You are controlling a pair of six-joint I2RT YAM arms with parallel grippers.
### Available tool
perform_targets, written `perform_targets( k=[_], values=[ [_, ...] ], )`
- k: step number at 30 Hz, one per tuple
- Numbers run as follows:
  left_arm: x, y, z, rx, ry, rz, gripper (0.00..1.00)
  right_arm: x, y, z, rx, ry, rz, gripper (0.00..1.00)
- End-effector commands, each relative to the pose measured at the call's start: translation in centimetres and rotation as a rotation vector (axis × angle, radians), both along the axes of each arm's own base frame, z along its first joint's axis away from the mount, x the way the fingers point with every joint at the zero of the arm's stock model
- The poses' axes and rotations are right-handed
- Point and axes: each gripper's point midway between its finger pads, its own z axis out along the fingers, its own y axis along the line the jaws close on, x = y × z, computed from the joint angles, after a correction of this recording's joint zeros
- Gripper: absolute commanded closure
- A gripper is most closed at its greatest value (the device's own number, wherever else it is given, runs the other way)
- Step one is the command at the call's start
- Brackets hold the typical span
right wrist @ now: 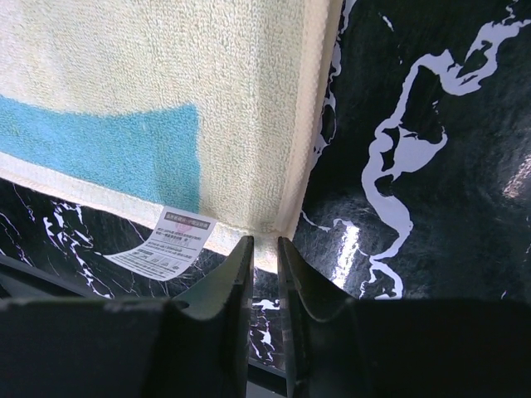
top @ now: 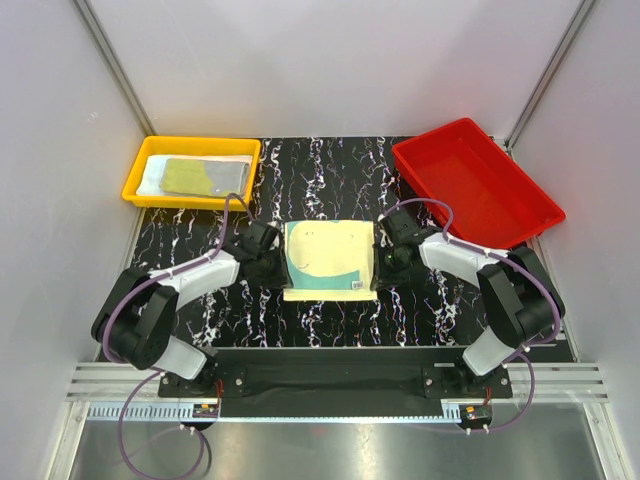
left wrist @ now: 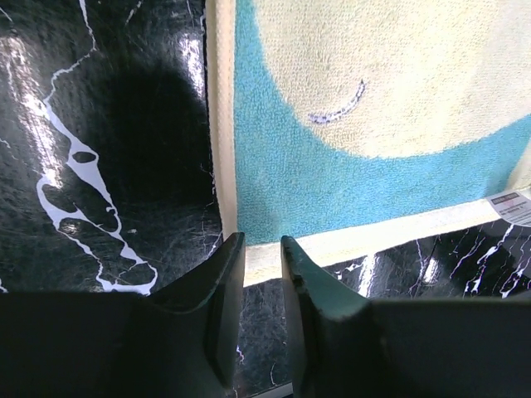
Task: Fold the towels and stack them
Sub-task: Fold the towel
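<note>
Closest to us, the left gripper (left wrist: 263, 240) and the right gripper (right wrist: 265, 240) each stand with their fingers a narrow slit apart, clamped on nothing. The two near corners of the towel (top: 328, 258) lie right at the mouths of those slits, one corner to each gripper.

We judge the biggest risk to be a crooked fold. If one gripper bites its corner while the other closes on bare table (top: 300, 180), the cloth will drag askew as it rises. A smaller risk is that slits this narrow push the flat hem away instead of getting under it, bunching the edge. Smaller still, the right fingers could catch only the label (right wrist: 162, 242), which sticks out from the near hem just beside them.

We see the towel lying flat and spread in the middle of the black marbled table, between the two arms. It is well apart from the yellow tray (top: 134, 186) at far left, where folded cloths (top: 200, 177) lie, and from the red tray (top: 480, 190) at far right. It is pale yellow terry, with a broad teal band curving along the near side, a plain cream hem, and a small dark stitched curve (left wrist: 336, 108) like a smile.
</note>
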Motion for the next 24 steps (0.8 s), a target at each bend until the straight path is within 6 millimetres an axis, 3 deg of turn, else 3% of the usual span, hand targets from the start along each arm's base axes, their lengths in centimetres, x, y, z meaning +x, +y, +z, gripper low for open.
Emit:
perform_targets(
  k=[1,11,24],
  values=[
    [-0.2,-0.3,-0.5,-0.006,0.016,0.007,0.71,0.2,0.3,0.3,0.003,-0.018,-0.009,0.76],
    [-0.2,0.5,-0.1,0.090,-0.017,0.001,0.67,-0.2,0.3,-0.1,-0.014,-0.017,-0.006,0.81],
    [-0.5,0.9,0.3,0.132,-0.026,-0.004,0.62,-0.9,0.3,-0.9,-0.050,-0.008,0.004,0.78]
  ],
)
